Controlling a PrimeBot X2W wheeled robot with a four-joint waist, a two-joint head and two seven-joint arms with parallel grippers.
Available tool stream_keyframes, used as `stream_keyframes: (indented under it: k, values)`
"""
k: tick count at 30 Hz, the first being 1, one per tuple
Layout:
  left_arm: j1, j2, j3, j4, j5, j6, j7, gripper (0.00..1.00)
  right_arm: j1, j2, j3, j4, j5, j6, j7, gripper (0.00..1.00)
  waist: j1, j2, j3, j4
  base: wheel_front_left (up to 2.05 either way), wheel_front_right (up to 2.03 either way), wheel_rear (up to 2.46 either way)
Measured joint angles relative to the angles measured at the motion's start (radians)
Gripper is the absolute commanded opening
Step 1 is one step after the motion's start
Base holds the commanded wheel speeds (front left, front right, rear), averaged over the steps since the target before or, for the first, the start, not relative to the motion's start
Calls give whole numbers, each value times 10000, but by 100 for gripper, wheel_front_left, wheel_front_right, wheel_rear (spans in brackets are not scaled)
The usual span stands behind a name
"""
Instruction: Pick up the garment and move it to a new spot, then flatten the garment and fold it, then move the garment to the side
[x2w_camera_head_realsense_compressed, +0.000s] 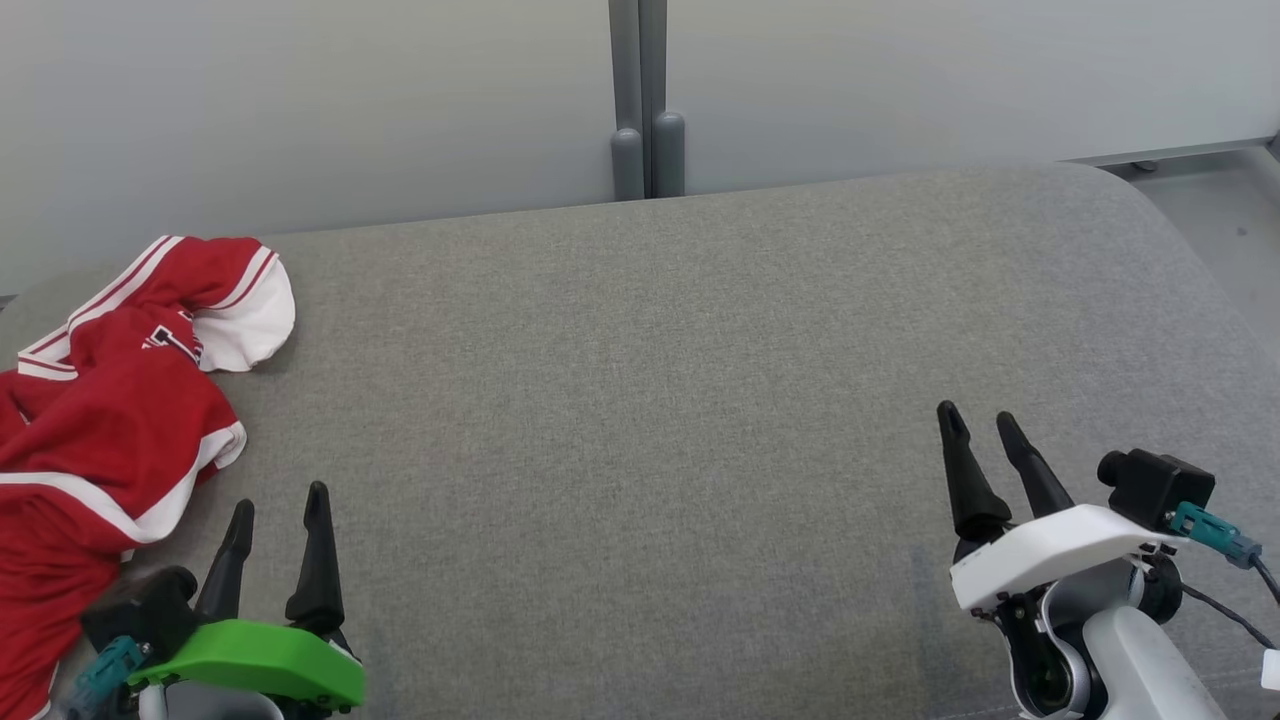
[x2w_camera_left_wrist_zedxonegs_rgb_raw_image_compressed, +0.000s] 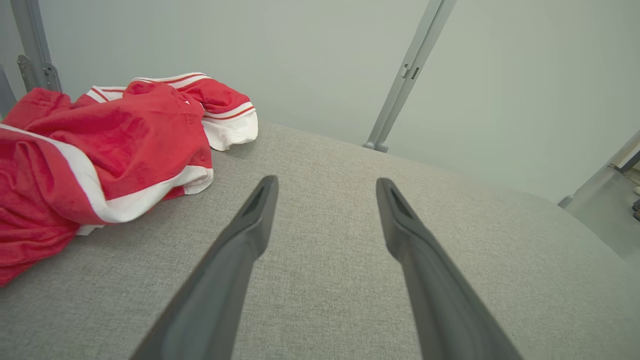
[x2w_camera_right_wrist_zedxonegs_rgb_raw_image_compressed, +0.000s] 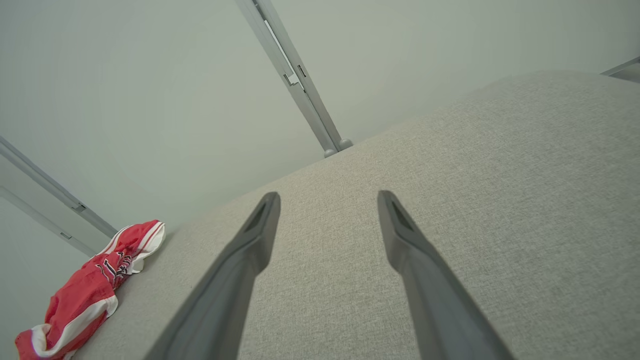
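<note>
A crumpled red garment (x2w_camera_head_realsense_compressed: 110, 420) with white stripes and trim lies bunched at the far left of the grey fabric surface (x2w_camera_head_realsense_compressed: 650, 400). It also shows at the left of the left wrist view as the garment (x2w_camera_left_wrist_zedxonegs_rgb_raw_image_compressed: 100, 145) and small at the lower left of the right wrist view as the garment (x2w_camera_right_wrist_zedxonegs_rgb_raw_image_compressed: 87, 295). My left gripper (x2w_camera_head_realsense_compressed: 280, 515) stands open just right of the cloth's near edge, apart from it, nothing between its fingers (x2w_camera_left_wrist_zedxonegs_rgb_raw_image_compressed: 250, 225). Over at the lower right, my right gripper (x2w_camera_head_realsense_compressed: 985, 425) is open and empty above bare fabric, its fingers (x2w_camera_right_wrist_zedxonegs_rgb_raw_image_compressed: 255, 240) spread.
A pale wall with a grey vertical post (x2w_camera_head_realsense_compressed: 640, 100) rises right behind the surface's far edge. The surface rounds off at the right, where a grey floor strip (x2w_camera_head_realsense_compressed: 1220, 220) shows. The broad middle of the surface lies between the grippers.
</note>
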Motion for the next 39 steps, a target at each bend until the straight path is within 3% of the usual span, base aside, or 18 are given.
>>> stream_keyframes:
  k: [15,33,39]
  values:
    - [391,-33,-125,-290,1691,339,-545,100,22,-96,510,-295,-2090,-416,-543,100,0,0,-171,0,0,0,0]
    - [734,6,-219,-646,3908,512,-1158,100,129,-157,1001,-416,-4102,-598,-1126,100,0,0,-282,-16,0,0,0]
    - [745,12,-217,-642,4036,512,-1187,100,129,-174,1034,-410,-4257,-594,-1185,100,0,0,-283,-14,0,0,0]
